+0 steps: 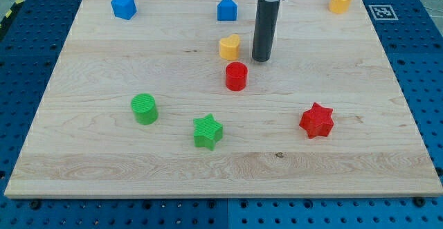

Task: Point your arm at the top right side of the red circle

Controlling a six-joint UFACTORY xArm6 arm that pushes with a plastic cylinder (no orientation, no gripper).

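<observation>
The red circle (236, 76) is a short red cylinder standing near the middle of the wooden board (104, 160). My tip (260, 59) is the lower end of a dark rod that comes down from the view's top. It stands just up and to the right of the red circle, with a small gap between them. A yellow heart-like block (230, 47) sits just left of the rod and above the red circle.
A red star (317, 120) lies at the lower right. A green star (208, 131) and a green cylinder (145, 108) lie at the lower left. Two blue blocks (123, 6) (227, 9) and a yellow hexagon (340, 1) sit along the top edge.
</observation>
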